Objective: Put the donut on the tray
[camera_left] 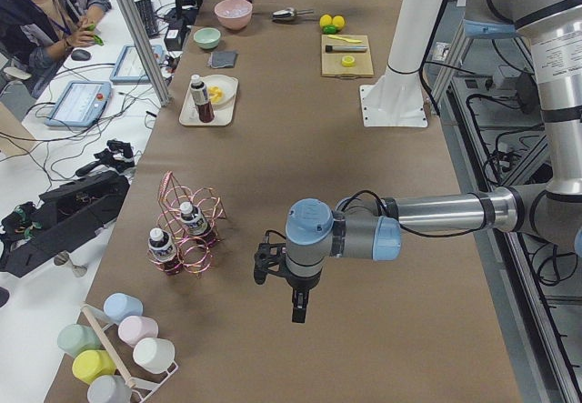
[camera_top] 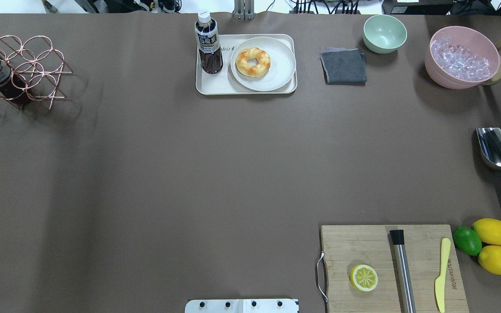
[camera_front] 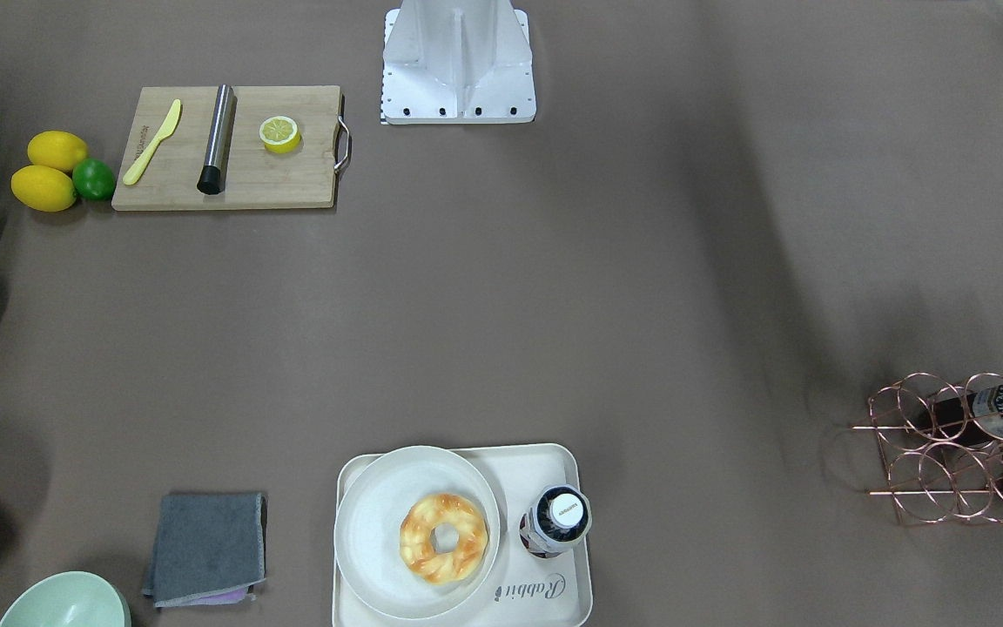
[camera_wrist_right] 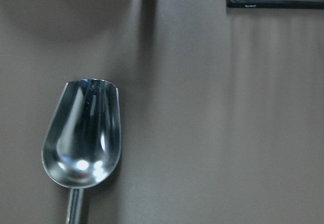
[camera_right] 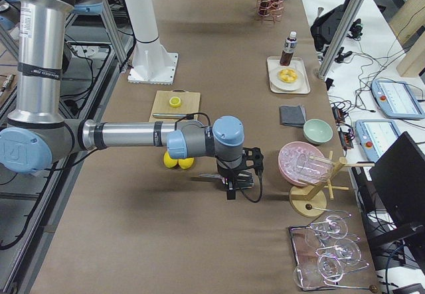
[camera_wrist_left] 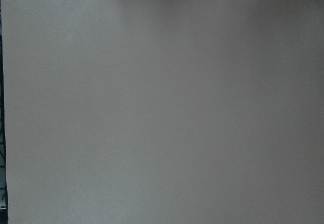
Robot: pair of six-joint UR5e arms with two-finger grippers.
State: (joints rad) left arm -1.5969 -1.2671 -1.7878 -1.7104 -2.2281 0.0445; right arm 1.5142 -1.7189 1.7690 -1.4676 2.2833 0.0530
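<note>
The donut is golden-yellow with orange-brown patches. It lies on a round off-white plate that sits on the cream tray, at the far middle of the table from the robot. They also show in the overhead view: donut, tray. A dark drink bottle stands on the tray beside the plate. My left gripper hangs over bare table far from the tray. My right gripper hovers above a metal scoop. I cannot tell whether either gripper is open or shut.
A wooden cutting board holds a halved lemon, a steel rod and a yellow knife. Lemons and a lime, the scoop, a pink ice bowl, a green bowl, a grey cloth and a copper rack ring the table.
</note>
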